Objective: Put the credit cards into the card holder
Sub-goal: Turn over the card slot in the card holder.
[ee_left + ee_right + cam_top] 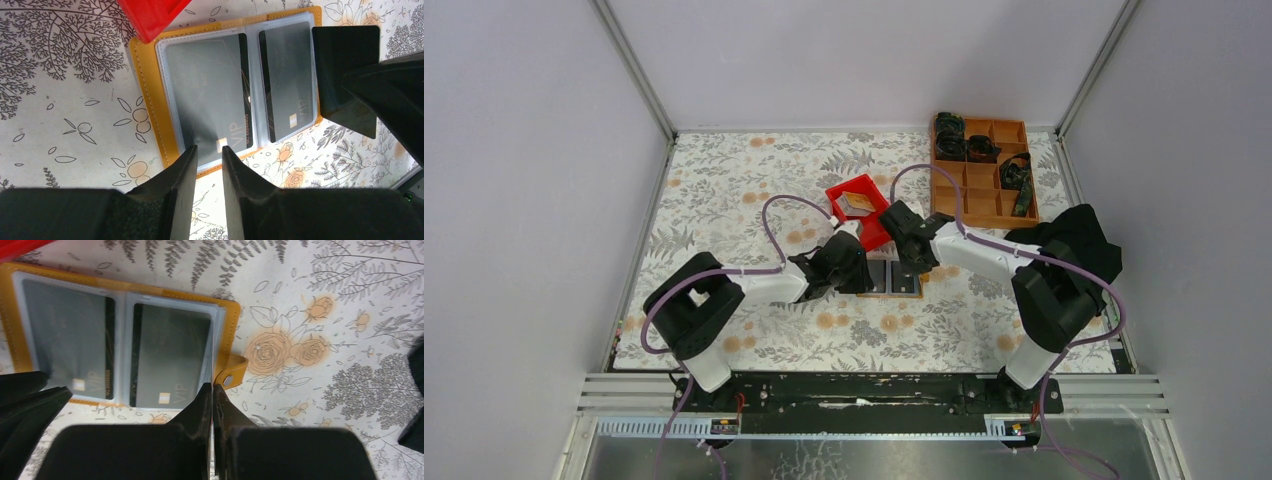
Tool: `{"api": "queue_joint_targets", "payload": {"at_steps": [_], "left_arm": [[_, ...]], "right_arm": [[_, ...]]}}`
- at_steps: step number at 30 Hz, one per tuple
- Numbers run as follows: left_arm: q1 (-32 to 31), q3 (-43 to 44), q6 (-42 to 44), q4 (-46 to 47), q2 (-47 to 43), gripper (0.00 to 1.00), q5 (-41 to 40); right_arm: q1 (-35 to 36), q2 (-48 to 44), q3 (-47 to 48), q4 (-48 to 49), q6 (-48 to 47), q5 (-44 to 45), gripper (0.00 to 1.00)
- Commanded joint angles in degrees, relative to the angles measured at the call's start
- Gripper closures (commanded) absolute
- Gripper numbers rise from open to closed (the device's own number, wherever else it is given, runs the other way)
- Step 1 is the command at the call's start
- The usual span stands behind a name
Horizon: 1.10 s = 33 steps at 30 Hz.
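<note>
Hovering at one edge of the open card holder [148,95], the left gripper [209,152] has its fingers a narrow slit apart, with nothing visibly caught between them. Whether the tips touch the clear sleeve, I cannot tell. The right gripper [213,390] is clenched on a thin dark card, its tips just beside the holder's snap tab [232,372].

The holder lies flat and spread on the table between the two grippers, just beside a red bin [879,228]. Two dark credit cards [210,85] sit in it, one behind each clear pocket.

A cloth [724,180] printed with grey ferns and orange roses covers the table. An orange-brown tray [969,216] stands at the far right, and a black rag [1079,235] lies near it. Plain lilac walls enclose the space.

Each card in the holder reads "VIP" next to a small pale chip. A row of digits along one card's edge is too small to read.
</note>
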Motion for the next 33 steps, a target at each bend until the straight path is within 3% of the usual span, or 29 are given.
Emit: {"api": "queue_joint_targets", "payload": {"at_steps": [1, 33], "left_arm": [[-0.41, 0.68, 0.29, -3.55, 1.92, 0.68, -1.92], [-0.42, 1.75, 0.64, -4.83, 3.47, 0.68, -1.53]], "right_arm": [[0.24, -3.22, -1.24, 0.59, 1.01, 4.91, 1.00], [-6.50, -7.90, -4.29, 5.91, 4.28, -8.59, 1.00]]}}
